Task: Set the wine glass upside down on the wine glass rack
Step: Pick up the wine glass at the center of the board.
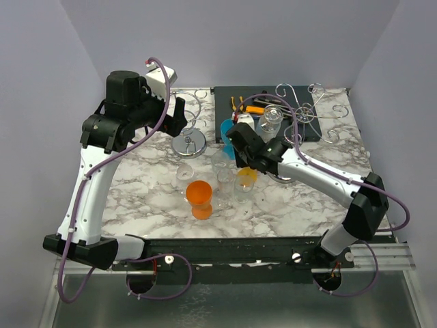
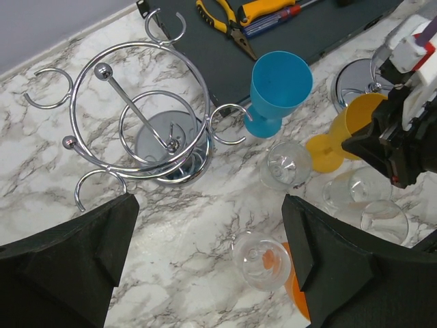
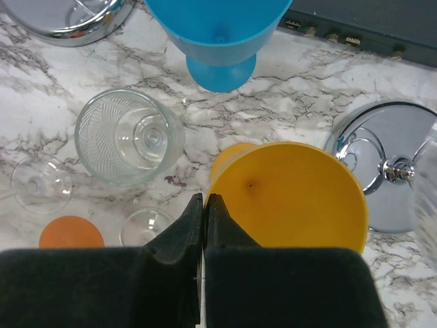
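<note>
**Yellow wine glass upright, gripped by the rim**

The yellow wine glass (image 3: pixel 293 195) is seen upright on the marble table (image 3: pixel 307 96). The right tool (image 3: pixel 204 201) is fully closed on its rim, holding it. The left tool (image 2: pixel 208 205) is spread wide, empty, near the chrome wine glass rack (image 2: pixel 140 116).

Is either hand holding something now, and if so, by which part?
The yellow glass is held by its rim in the right hand. The left hand is open and empty; the right hand is shut on the rim of the yellow glass.

Right wrist: glassware on marble counter (image 3: pixel 300 96).
Fingers (image 3: pixel 179 236) pinching yellow goblet (image 3: pixel 293 198) rim; blue goblet (image 3: pixel 218 41) beyond; clear patterned glass (image 3: pixel 128 137) left; chrome rack base (image 3: pixel 389 157) right; orange disc (image 3: pixel 71 234) lower left.
</note>
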Robot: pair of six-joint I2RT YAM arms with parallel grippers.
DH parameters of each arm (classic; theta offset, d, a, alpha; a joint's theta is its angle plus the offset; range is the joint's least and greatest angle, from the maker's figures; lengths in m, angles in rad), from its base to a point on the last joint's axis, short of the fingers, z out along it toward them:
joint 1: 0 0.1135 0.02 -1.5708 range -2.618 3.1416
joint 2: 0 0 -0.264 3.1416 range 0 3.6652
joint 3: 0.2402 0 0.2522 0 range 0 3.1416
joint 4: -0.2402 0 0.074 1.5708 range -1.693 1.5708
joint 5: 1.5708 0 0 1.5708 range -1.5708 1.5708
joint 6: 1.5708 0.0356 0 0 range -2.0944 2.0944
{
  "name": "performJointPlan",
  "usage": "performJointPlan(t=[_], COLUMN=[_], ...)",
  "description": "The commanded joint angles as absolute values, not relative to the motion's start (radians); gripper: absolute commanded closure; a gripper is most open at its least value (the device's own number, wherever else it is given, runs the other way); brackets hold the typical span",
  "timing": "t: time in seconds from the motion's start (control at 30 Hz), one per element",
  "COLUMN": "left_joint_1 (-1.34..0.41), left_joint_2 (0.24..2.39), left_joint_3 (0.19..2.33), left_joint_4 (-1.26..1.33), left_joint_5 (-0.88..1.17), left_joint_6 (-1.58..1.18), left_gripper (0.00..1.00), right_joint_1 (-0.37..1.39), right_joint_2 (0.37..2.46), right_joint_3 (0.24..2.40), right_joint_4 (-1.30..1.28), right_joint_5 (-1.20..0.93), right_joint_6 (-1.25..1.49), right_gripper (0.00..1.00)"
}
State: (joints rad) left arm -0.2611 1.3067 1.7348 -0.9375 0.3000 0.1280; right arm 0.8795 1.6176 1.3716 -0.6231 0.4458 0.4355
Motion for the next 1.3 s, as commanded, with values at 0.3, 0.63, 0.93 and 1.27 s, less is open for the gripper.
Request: performJointPlan(t=[0.3,0.63,0.93,1.27], left_joint_1=[-0.255,-0.256,-0.256,-0.256], left_joint_2=[1.272,1.256,1.249,1.252], left_joint_3=[1.733,1.720,1.714,1.713], left_joint_4=[-0.934,-0.934,-0.934,-0.934], left_joint_5=[0.344,0.350,0.344,0.346], left_joint_6=[0.103,0.105,0.112,0.112], left_gripper=[0.04,0.04,0.04,0.04], right_joint_1=[0.877,0.877,0.878,0.877], right_joint_2=[1.413,1.490,1.531,1.526], right_joint_3=[1.465,1.357,1.364,1.369], right_joint_4=[-0.748,-0.647,-0.603,-0.585], right_joint_5=[0.360,0.343,0.325,0.292], right_joint_6=[0.407,0.390,0.368,0.365], right_gripper=[1.00,0.99,1.00,1.00])
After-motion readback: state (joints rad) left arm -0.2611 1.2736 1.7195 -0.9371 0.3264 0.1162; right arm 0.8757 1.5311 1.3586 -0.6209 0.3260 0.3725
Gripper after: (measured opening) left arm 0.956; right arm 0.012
